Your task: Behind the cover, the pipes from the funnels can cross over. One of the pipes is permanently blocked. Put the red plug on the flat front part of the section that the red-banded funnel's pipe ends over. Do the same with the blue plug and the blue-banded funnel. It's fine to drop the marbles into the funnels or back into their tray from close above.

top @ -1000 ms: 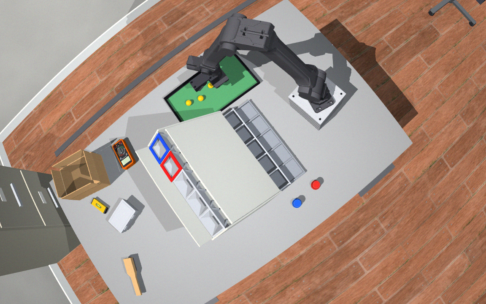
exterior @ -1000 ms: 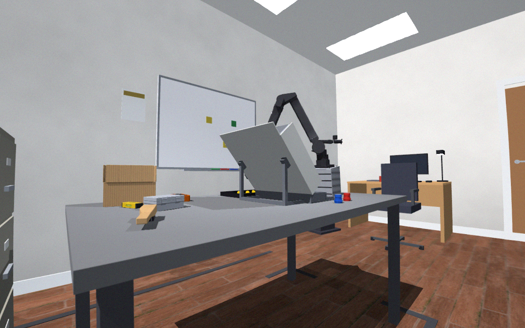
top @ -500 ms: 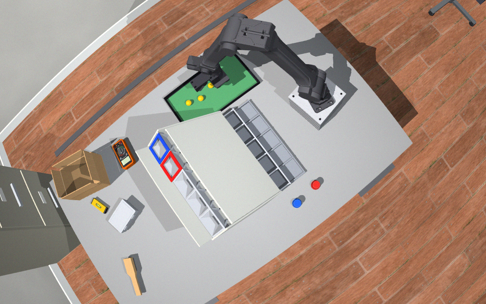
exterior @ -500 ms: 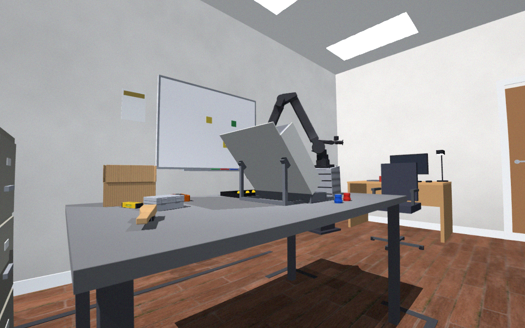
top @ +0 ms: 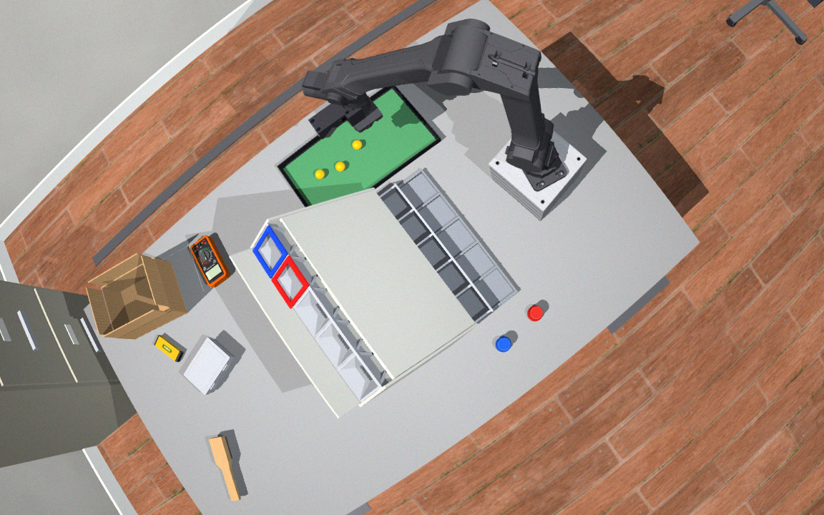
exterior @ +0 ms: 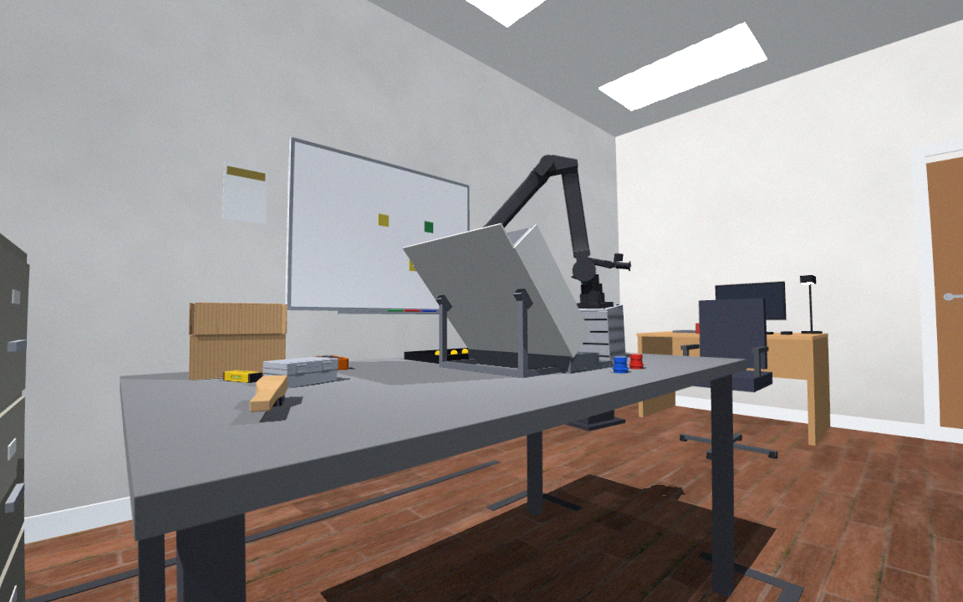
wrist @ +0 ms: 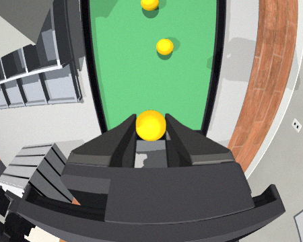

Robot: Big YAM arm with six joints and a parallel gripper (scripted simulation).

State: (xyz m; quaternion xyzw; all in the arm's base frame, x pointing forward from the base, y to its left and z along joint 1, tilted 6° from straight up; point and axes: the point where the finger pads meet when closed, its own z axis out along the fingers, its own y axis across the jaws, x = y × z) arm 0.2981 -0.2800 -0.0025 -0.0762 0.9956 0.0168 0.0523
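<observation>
My gripper (wrist: 151, 119) is shut on a yellow marble (wrist: 151, 125) and holds it well above the green tray (top: 360, 149). In the top view the gripper (top: 328, 121) is over the tray's far left edge. Three more yellow marbles (top: 339, 166) lie in the tray. The blue-banded funnel (top: 269, 249) and the red-banded funnel (top: 290, 282) sit at the top of the sloped cover (top: 370, 275). The red plug (top: 534, 312) and the blue plug (top: 503, 343) stand on the table near the row of grey sections (top: 450, 246).
On the left of the table are a cardboard box (top: 133, 295), an orange multimeter (top: 210, 260), a small yellow level (top: 167, 345), a white case (top: 207, 365) and a wooden brush (top: 225, 466). The arm's base (top: 538, 172) stands at the right.
</observation>
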